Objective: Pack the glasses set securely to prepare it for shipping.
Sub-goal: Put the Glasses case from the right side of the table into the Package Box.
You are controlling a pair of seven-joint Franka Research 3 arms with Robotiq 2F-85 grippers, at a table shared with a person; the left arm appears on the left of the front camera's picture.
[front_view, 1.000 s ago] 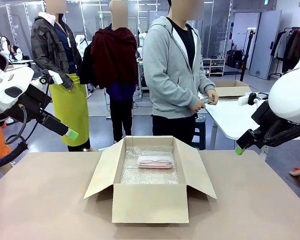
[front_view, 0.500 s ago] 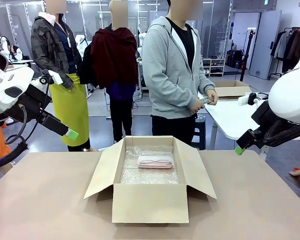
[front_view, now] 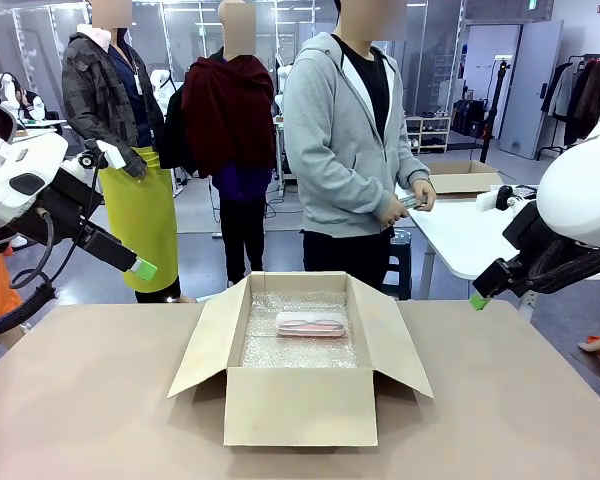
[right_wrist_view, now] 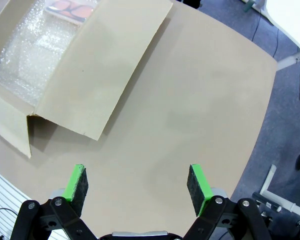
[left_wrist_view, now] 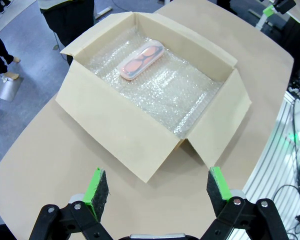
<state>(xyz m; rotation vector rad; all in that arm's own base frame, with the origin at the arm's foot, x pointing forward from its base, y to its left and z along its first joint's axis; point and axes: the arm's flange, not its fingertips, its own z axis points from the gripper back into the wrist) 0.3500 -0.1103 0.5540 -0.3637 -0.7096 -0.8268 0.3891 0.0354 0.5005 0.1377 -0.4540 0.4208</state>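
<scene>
**Both grippers released, the pink case lies in the open box**

Your left gripper is released. Its jaws stand wide apart and nothing is between the green pads. In the left wrist view it hangs at the lower edge of the frame, over the brown table, and it is apart from the cardboard box in the upper middle.

Your right gripper is released too, wide and empty. In the right wrist view it is at the bottom of the frame, over bare table, and one flap of the box lies in the upper left.

In the front view both arms are held up at the left and right edges of the frame, well apart from the box.

The pink case lies flat on the bubble wrap inside the box, in the middle of the frame and closer to the far wall. Its long side runs across the box. All four flaps are open.

Behind the table, in the upper middle of the front view, a person in a grey hoodie stands turned to the right. The person's hands hold a small pale object, too small for you to tell what it is.
</scene>
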